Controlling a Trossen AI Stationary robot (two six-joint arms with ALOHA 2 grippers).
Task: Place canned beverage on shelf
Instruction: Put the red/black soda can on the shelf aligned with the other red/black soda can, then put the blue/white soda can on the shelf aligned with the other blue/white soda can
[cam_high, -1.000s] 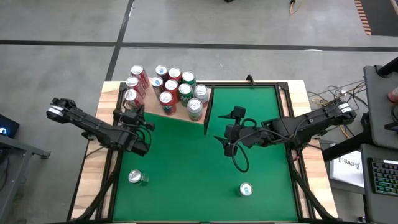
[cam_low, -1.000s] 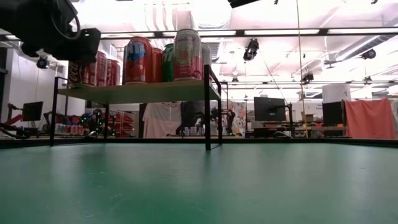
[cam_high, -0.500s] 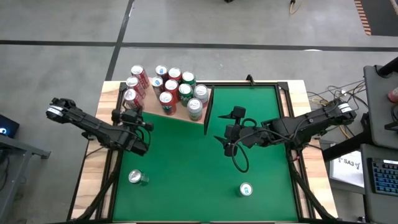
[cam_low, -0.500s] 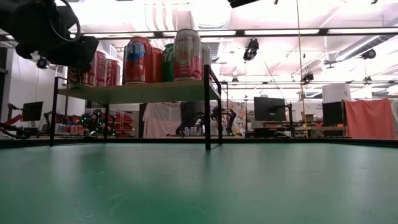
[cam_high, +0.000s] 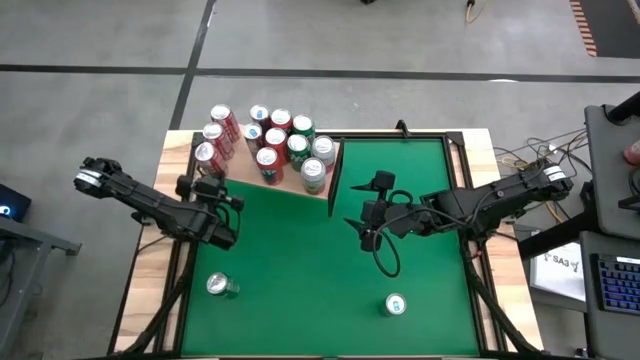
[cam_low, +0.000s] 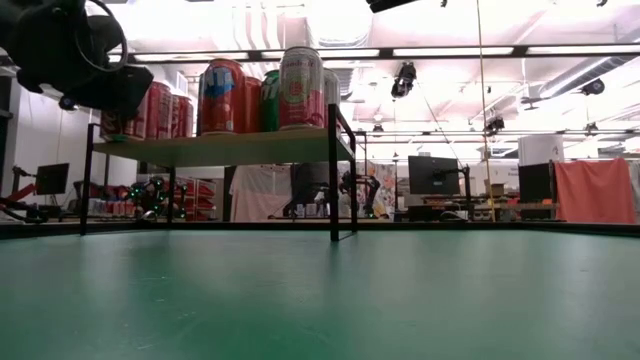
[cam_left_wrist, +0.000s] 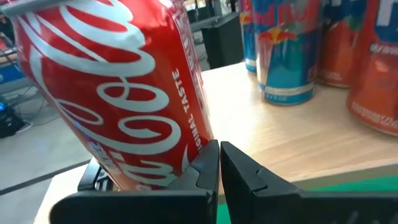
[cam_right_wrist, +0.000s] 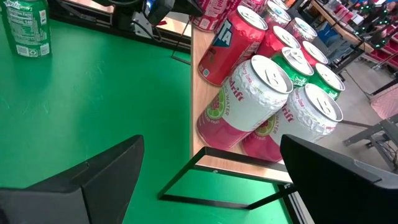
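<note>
At the left edge of the green felt-covered surface (cam_high: 300, 270), the left pincer (cam_high: 190, 187) hangs just beside the near-left corner of the pale wood-grain shelf with thin dark uprights (cam_high: 290, 182), its two dark fingers (cam_left_wrist: 208, 163) pressed together with nothing between them. In the left wrist view a red cola can with white script (cam_left_wrist: 112, 93) stands on the board right in front of those fingertips, looking tilted there; whether it touches them cannot be told. Farther along the board stand more cans in a tight cluster, red, blue and green ones, with a pink-and-white sparkling-water can (cam_right_wrist: 245, 102) at the corner nearest the dark end panel (cam_high: 335, 180). On the bare green felt, well apart from the shelf, a silver-topped green can (cam_high: 218, 286) stands toward the left and a second small can (cam_high: 395, 304) toward the right. The right pincer (cam_high: 365, 225) hovers over the middle of the surface, just beyond the end panel, its fingers spread wide and empty.
</note>
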